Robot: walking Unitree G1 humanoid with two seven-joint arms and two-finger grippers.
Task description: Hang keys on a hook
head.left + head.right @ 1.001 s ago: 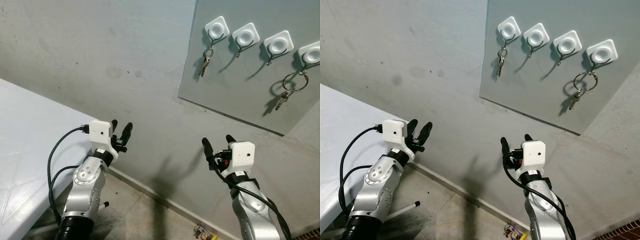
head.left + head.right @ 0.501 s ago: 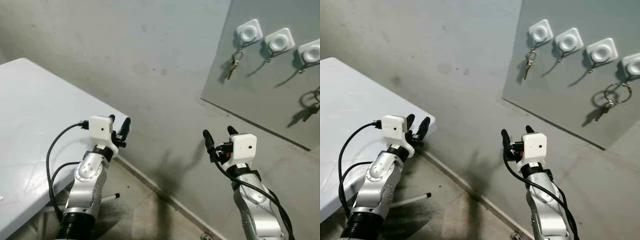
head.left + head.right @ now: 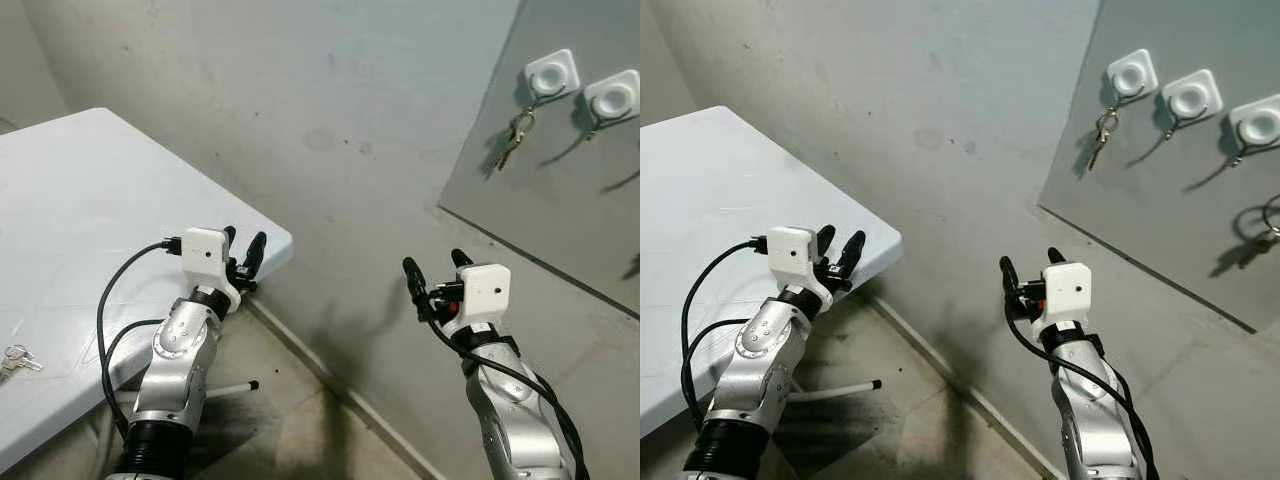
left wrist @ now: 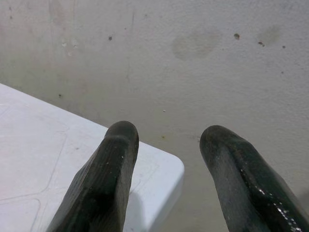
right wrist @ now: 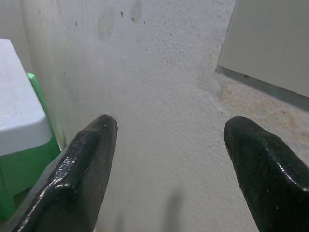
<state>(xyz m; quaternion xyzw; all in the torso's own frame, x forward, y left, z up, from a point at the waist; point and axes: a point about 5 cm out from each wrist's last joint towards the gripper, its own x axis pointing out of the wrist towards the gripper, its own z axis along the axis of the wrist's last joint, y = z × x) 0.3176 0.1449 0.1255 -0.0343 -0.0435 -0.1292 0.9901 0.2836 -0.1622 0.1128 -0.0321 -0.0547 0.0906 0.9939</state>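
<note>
We record both arms raised in front of a grey plaster wall (image 3: 330, 110). The left gripper (image 3: 243, 252) sits at about 9 o'clock of the head view, its two black fingers spread apart with nothing between them, tips near the corner of the white table (image 3: 90, 210). In the left wrist view the fingers (image 4: 104, 183) frame that table corner against the wall. The right gripper (image 3: 433, 275) stands at about 4 o'clock, fingers also wide apart and empty, pointing at the wall just below the lower edge of the grey board (image 3: 1160, 190).

We find a set of keys (image 3: 14, 358) lying flat on the table at roughly 8 o'clock, near the left border of the left eye view, well apart from both grippers.

The board hangs at 2 o'clock. We see white square hooks (image 3: 1133, 73) in a row along its top. A key (image 3: 1099, 138) hangs from the leftmost hook. At the right border of the right eye view, part of a key ring (image 3: 1270, 220) hangs lower on the board.

In the right wrist view, a green object (image 5: 21, 164) stands under a white surface beside the wall.
</note>
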